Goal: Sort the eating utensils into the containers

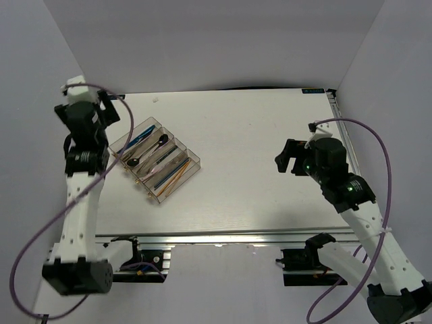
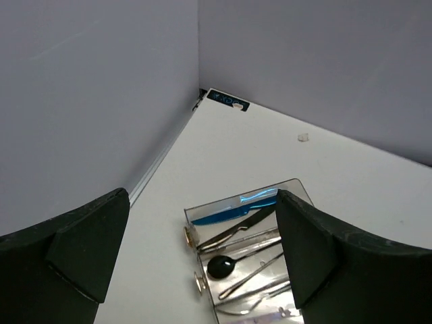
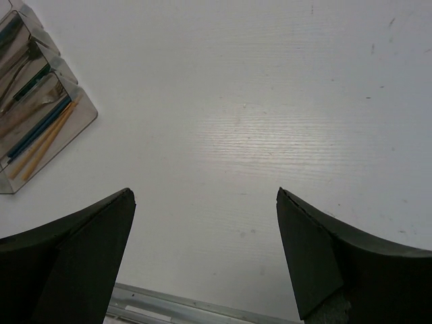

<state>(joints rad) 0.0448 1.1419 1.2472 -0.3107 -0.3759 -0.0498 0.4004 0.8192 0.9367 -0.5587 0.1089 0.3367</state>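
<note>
The clear organiser tray (image 1: 196,162) lies diagonally on the left of the table, and the utensils all lie in its compartments. It holds a blue knife (image 1: 142,138), black spoons (image 1: 162,140), silver forks and orange chopsticks (image 1: 177,174). My left gripper (image 1: 110,113) hovers open and empty above the tray's far left end. The left wrist view shows the tray (image 2: 297,183), the blue knife (image 2: 236,210), a black spoon (image 2: 223,266) and forks between its fingers. My right gripper (image 1: 285,159) is open and empty over bare table at the right. The right wrist view shows the tray (image 3: 86,121) and chopsticks (image 3: 47,143) at far left.
White walls close the table in on the left, back and right. A small white scrap (image 1: 156,99) lies near the back edge. A metal rail (image 1: 223,236) runs along the near edge. Purple cables loop from both arms.
</note>
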